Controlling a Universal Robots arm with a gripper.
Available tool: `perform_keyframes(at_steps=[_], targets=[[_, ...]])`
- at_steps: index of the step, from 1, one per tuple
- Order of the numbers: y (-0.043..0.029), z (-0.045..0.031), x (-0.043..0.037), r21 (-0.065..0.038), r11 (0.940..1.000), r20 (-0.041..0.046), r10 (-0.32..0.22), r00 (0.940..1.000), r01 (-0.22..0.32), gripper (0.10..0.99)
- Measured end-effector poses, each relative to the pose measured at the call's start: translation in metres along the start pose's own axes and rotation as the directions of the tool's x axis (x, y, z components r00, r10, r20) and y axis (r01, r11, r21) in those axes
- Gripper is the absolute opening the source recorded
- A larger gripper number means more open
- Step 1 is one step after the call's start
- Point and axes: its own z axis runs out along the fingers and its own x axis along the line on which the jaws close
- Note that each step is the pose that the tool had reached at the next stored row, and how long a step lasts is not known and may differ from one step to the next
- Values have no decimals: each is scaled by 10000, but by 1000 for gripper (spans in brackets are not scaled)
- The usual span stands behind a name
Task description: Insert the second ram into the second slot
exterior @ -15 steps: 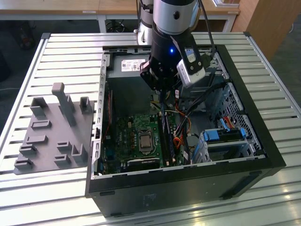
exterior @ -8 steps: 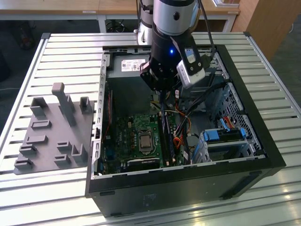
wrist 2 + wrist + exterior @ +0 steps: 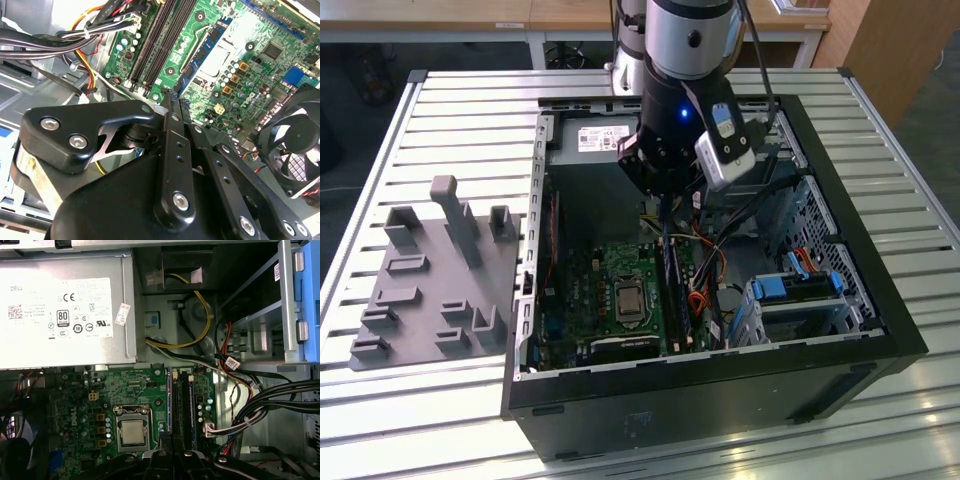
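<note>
My gripper [image 3: 663, 215] reaches down into the open computer case [image 3: 880, 300], just above the far end of the memory slots [image 3: 672, 300]. In the second wrist view the fingers [image 3: 172, 107] are pressed together, and nothing shows between them. They hang over the end of the black slots [image 3: 160, 45], beside the green motherboard [image 3: 235, 60]. A long thin bluish stick [image 3: 671, 290] stands on edge in the slot bank. It looks like a ram, but I cannot tell which slot holds it. In the first wrist view the slots [image 3: 182, 407] run right of the processor socket [image 3: 132, 432].
A silver power supply [image 3: 65, 315] fills the case's far end. Bundled black cables [image 3: 270, 405] and coloured wires crowd the slots' side. A black fan [image 3: 295, 145] is nearby. Blue drive-bay latches [image 3: 800, 290] are at the exterior view's right, a grey fixture plate [image 3: 430, 280] at its left.
</note>
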Motion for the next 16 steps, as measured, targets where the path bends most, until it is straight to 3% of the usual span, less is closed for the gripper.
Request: perform_keyframes(at_steps=[6, 10, 16], targets=[[-4, 33, 7, 10, 10000, -1, -1, 10000, 1, 122], [-4, 47, 8, 137, 9999, 12, -3, 10000, 3, 122], [-6, 57, 9, 121, 9999, 21, -3, 10000, 3, 122]])
